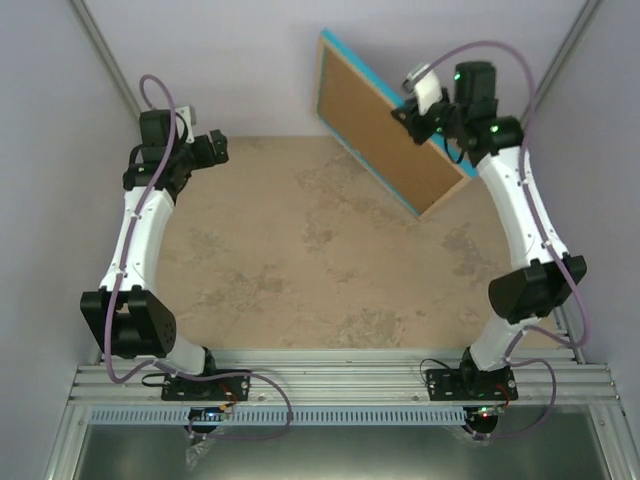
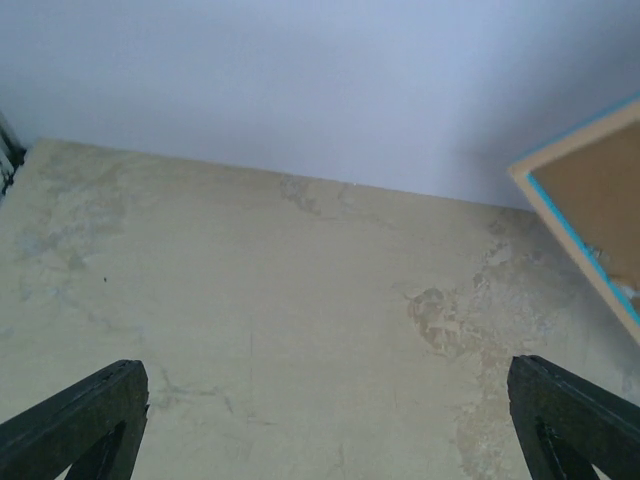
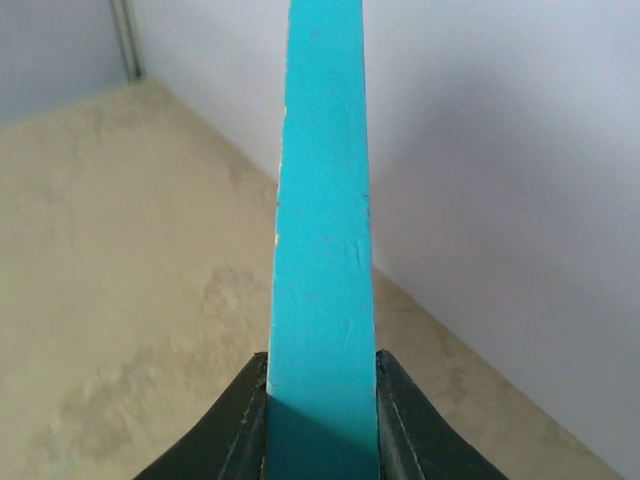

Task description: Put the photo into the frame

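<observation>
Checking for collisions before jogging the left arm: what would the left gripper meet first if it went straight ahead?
Probably the table top, or the back wall beyond it; depth is unclear. The left gripper is open, and the frame stands off to its right, outside that line.

One frame (image 3: 322, 220) out there, far right, and it's the only one. One brown backing board (image 1: 375, 120) showing in it. Two arms bolted at the near edge: left arm (image 1: 135, 235) on the left, right arm (image 1: 525, 205) on the right. Two grippers, one apiece: left gripper (image 2: 325, 425), right gripper (image 1: 415, 112). Four black fingers (image 2: 90, 415) across the wrist views, two a side. Two purple cables (image 1: 155, 85), one looping along each arm. And one mottled beige table (image 1: 300, 250) under the lot.
</observation>
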Controlling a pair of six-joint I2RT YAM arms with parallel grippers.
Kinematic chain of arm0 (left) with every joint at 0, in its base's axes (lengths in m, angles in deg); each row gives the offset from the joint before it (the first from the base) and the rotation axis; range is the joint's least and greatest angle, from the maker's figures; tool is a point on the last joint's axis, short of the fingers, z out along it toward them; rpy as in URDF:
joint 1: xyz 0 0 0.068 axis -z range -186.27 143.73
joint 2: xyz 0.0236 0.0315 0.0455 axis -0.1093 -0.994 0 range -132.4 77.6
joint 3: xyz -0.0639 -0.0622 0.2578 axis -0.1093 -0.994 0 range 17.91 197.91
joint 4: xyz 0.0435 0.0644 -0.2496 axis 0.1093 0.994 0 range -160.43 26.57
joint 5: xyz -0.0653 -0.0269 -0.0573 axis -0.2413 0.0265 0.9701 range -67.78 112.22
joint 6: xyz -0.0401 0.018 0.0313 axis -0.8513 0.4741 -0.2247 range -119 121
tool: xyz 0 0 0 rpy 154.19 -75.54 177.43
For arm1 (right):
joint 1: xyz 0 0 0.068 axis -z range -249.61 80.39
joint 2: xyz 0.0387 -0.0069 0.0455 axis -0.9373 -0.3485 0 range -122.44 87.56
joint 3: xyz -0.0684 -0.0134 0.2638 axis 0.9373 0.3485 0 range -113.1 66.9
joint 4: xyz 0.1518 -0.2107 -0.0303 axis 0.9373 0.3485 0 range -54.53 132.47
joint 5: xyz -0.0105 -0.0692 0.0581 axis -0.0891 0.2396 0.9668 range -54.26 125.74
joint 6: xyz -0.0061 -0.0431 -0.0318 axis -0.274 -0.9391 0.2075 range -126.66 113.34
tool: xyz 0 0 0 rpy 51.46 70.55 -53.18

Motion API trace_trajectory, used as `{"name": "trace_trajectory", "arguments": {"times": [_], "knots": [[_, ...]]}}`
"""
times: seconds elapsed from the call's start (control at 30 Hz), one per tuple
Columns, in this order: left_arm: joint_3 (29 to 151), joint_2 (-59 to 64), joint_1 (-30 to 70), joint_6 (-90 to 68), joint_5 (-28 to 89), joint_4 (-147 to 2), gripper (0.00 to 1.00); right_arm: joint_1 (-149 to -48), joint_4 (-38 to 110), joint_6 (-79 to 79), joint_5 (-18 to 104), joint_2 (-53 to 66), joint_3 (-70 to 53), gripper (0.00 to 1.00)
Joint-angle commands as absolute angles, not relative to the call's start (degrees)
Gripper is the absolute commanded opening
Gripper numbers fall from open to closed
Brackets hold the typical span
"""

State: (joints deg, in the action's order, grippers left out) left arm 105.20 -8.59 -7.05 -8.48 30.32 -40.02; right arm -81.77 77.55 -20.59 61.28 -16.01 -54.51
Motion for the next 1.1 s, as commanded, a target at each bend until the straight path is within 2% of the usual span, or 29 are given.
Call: {"name": "trace_trajectory", "arguments": {"times": [0.0, 0.13, 0.33, 0.5, 0.53, 0.7, 0.83, 0.93, 1.07], "knots": [[103.11, -7.68, -8.73, -11.87, 33.71, -42.2, 0.99, -90.02, 62.97, -38.21, 50.78, -5.35, -40.38, 0.0], [102.7, -7.46, -9.28, -11.88, 33.79, -42.57, 0.99, -97.92, 53.49, -51.45, 45.07, 3.06, -22.87, 0.0], [102.06, -7.59, -10.23, -12.23, 34.02, -42.96, 0.99, -108.36, 42.09, -60.81, 40.08, 11.05, -0.92, 0.0], [101.68, -8.31, -10.33, -11.71, 33.99, -43.14, 0.99, -114.1, 19.76, -70.14, 38.08, 17.58, 22.17, 0.01], [101.67, -8.48, -10.41, -11.48, 33.98, -43.11, 0.99, -114.61, 15.8, -71.81, 38.36, 18.23, 25.92, 0.04], [101.59, -9.12, -10.41, -10.89, 34.11, -42.98, 0.99, -115.42, 6.15, -73.45, 41.75, 17.72, 34.77, 0.39], [101.03, -9.17, -10.45, -10.57, 34.45, -42.84, 0.99, -115.56, 6.32, -71.71, 44.99, 16.48, 35.94, 0.51], [100.77, -9.13, -10.42, -10.3, 34.31, -42.64, 0.99, -115.73, 7.43, -71.15, 47.27, 16.56, 36.69, 0.67], [100.32, -9.06, -10.48, -10.21, 34.64, -42.66, 0.99, -115.75, 16.11, -70.53, 51.39, 17.73, 34.76, 0.91]]}}
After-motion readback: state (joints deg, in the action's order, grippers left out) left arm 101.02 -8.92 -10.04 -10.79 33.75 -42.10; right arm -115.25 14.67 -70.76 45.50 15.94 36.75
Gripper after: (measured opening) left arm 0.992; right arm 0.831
